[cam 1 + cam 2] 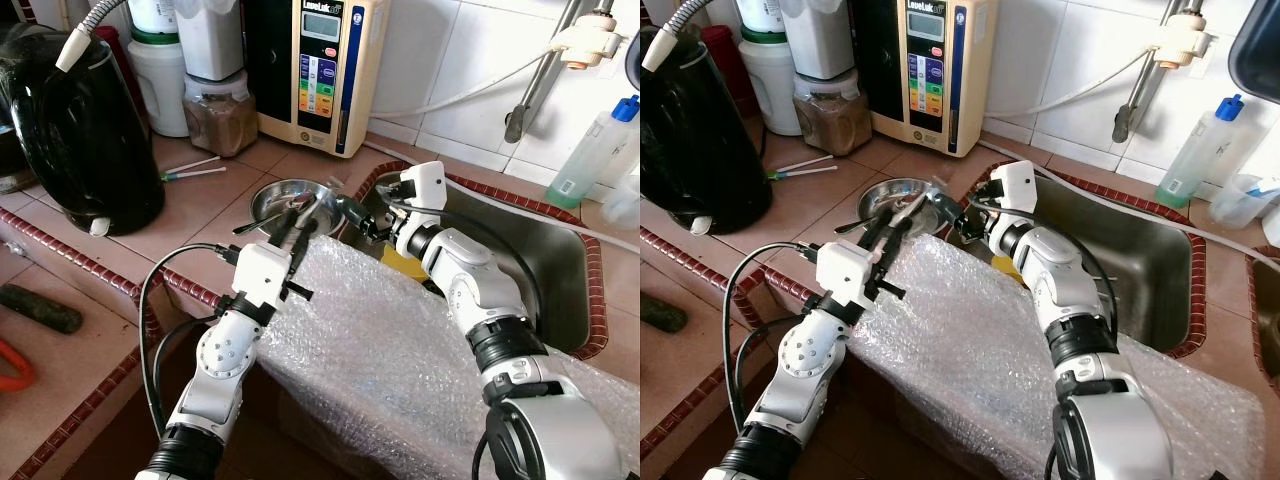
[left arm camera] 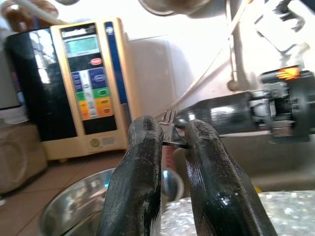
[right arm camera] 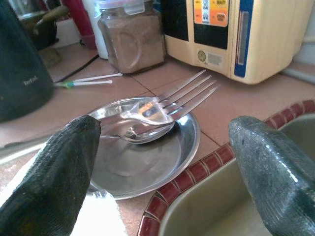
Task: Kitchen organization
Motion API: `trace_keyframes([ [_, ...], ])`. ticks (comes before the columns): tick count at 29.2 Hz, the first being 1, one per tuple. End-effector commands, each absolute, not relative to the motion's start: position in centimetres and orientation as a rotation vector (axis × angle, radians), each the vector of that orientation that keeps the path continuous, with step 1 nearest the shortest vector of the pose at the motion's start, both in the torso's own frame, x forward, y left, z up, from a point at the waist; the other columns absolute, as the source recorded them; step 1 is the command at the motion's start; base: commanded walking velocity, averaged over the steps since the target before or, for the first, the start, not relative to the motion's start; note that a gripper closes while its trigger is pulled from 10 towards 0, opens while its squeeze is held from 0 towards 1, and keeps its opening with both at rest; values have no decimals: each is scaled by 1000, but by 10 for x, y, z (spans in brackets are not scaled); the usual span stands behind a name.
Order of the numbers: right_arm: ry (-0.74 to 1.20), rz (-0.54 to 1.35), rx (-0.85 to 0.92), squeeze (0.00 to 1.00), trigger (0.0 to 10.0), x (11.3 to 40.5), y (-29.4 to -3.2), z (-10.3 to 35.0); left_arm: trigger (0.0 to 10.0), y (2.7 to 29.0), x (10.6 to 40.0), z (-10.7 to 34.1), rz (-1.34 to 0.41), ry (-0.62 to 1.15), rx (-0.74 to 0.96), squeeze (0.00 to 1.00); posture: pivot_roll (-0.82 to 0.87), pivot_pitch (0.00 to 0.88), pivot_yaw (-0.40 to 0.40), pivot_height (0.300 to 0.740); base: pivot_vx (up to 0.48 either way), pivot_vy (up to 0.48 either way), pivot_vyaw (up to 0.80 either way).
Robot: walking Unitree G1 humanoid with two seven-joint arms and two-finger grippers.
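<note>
My left gripper (image 1: 303, 213) is shut on the handle of a steel fork (image 1: 328, 188), holding it just above a round steel plate (image 1: 268, 200) on the tiled counter. Seen from the left wrist, the two black fingers (image 2: 142, 167) pinch the fork (image 2: 169, 119) below its tines. My right gripper (image 1: 353, 216) hovers open at the sink's near left corner, right beside the fork's tines and holding nothing. From the right wrist, the fork (image 3: 189, 93) lies over the plate (image 3: 152, 167), and what looks like a spoon (image 3: 140, 129) rests in it.
Bubble wrap (image 1: 390, 340) covers the counter's front edge under both arms. The steel sink (image 1: 560, 250) is on the right. A water ioniser (image 1: 320, 70), a jar of brown powder (image 1: 220, 115), a black kettle (image 1: 80, 130) and a soap bottle (image 1: 592, 150) stand behind.
</note>
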State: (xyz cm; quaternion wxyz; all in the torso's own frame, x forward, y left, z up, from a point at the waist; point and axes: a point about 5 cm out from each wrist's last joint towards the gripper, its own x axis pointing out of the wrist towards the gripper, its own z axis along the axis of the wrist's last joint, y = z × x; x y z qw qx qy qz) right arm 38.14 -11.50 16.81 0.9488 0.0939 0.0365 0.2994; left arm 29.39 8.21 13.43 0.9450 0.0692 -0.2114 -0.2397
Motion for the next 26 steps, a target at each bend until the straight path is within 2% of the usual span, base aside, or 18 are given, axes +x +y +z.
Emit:
trace_keyframes([
  [1, 86, 611, 255, 0, 10000, 384, -117, 173, 0, 79, 292, 137, -519, -443, 142, 0, 1, 0, -53, 740, 0, 0, 0],
  [4, 125, 610, 424, 0, 10000, 386, -120, 173, 0, 76, 292, 136, -552, -440, 146, 0, 2, 0, -45, 740, 0, 0, 0],
  [12, 169, 644, 606, 0, 10000, 386, -119, 174, 0, 71, 291, 135, -590, -430, 147, 0, 3, 0, -31, 740, 0, 0, 0],
  [22, 204, 707, 636, 0, 10000, 381, -107, 172, 0, 68, 293, 135, -602, -429, 148, 0, 4, 0, -25, 740, 0, 0, 0],
  [23, 200, 713, 644, 0, 0, 381, -106, 173, 0, 68, 293, 135, -604, -428, 147, 0, 4, 0, -25, 740, 0, 0, 0],
  [26, 198, 712, 651, 0, 0, 381, -103, 174, 0, 66, 293, 135, -610, -428, 144, 0, 1, 0, -23, 740, 0, 0, 0],
])
